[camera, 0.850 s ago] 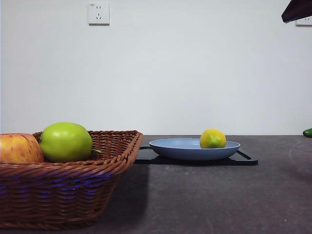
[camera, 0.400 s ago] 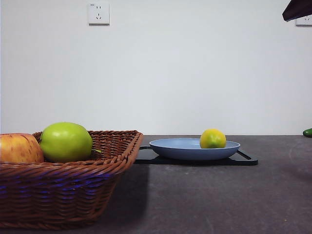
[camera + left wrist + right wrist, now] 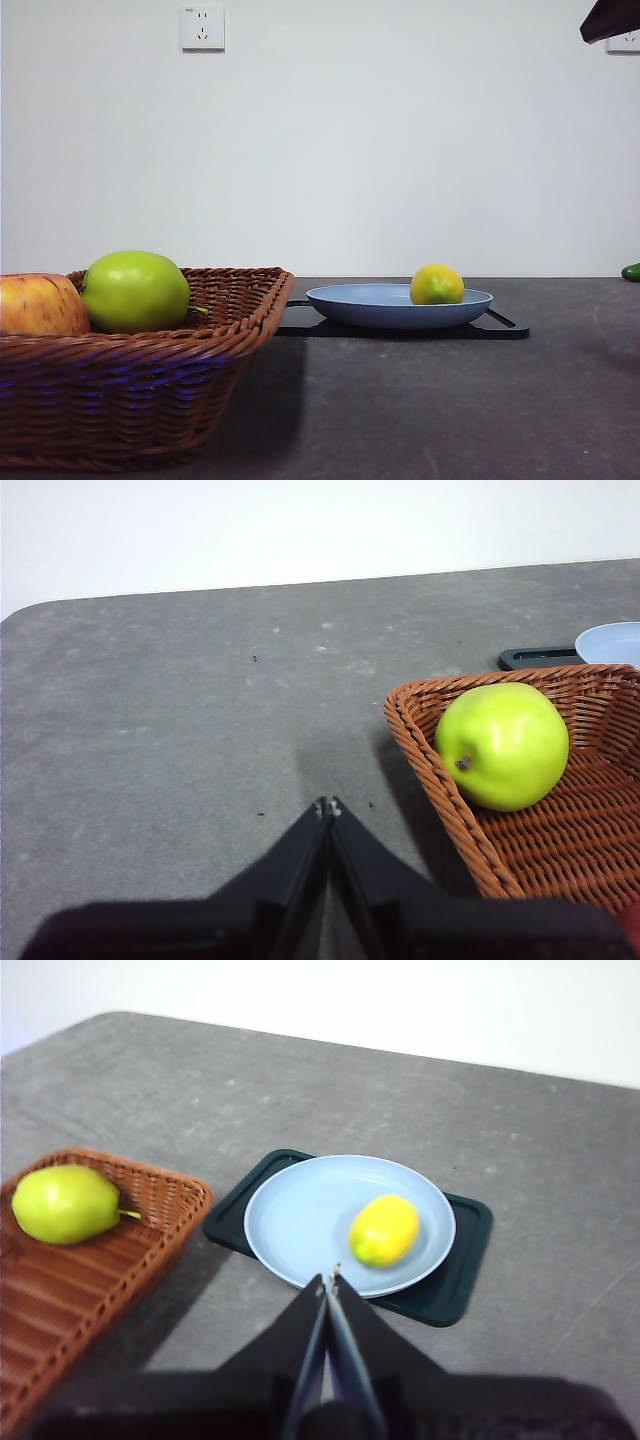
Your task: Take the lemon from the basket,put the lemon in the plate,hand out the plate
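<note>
Woven brown wicker basket (image 3: 150, 380), rough and ribbed; matte light blue plate (image 3: 300, 1210); smooth-skinned lemon (image 3: 384, 1230); glossy green apple (image 3: 502, 745); speckled grey matt tabletop (image 3: 180, 710).

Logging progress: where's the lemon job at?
Done: lemon lies on the plate, out of the basket. In hand: nothing; right gripper hovers shut above the plate, left gripper shut beside the basket. Left: hand out the plate, which sits on the tray.

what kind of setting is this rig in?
Probably an indoor lab or test bench staged as a kitchen table: a plain grey tabletop against a bare white wall with a power socket, holding a basket of fruit and a plate on a black tray.
</note>
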`<control>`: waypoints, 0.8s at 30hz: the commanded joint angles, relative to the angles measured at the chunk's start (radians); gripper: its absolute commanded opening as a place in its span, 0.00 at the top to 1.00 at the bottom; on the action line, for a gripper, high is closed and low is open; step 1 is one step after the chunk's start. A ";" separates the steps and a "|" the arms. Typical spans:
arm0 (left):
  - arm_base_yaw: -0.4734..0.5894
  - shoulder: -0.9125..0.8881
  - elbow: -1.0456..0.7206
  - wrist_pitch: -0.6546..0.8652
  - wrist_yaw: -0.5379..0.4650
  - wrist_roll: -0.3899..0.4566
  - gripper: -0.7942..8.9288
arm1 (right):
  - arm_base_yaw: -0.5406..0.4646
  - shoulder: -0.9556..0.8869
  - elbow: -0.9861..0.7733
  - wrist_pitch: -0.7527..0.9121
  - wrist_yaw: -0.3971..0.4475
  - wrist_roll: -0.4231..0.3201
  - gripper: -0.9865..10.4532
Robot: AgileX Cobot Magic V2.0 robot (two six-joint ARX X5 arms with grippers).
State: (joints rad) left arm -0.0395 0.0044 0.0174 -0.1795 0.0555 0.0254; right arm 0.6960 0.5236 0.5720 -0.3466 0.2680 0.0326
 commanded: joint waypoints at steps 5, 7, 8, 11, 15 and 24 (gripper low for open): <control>0.003 -0.002 -0.012 0.007 0.000 -0.003 0.91 | -0.212 -0.133 -0.014 -0.039 -0.130 -0.101 0.91; 0.003 -0.002 -0.012 0.007 0.000 -0.003 0.91 | -0.301 -0.166 -0.037 -0.027 -0.222 -0.103 0.91; 0.003 -0.002 -0.012 0.007 0.002 -0.003 0.91 | -0.350 -0.183 -0.055 -0.016 -0.260 -0.108 0.91; 0.003 -0.002 -0.012 0.007 -0.001 -0.003 0.91 | -0.473 -0.234 -0.118 0.022 -0.321 -0.122 0.91; 0.003 -0.002 -0.012 0.007 0.000 -0.003 0.91 | -0.589 -0.301 -0.249 0.152 -0.378 -0.128 0.91; 0.003 -0.002 -0.012 0.007 0.000 -0.003 0.91 | -0.680 -0.468 -0.504 0.270 -0.401 -0.111 0.91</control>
State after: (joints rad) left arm -0.0395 0.0044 0.0174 -0.1795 0.0555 0.0254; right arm 0.0181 0.0647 0.0715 -0.0967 -0.1310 -0.0864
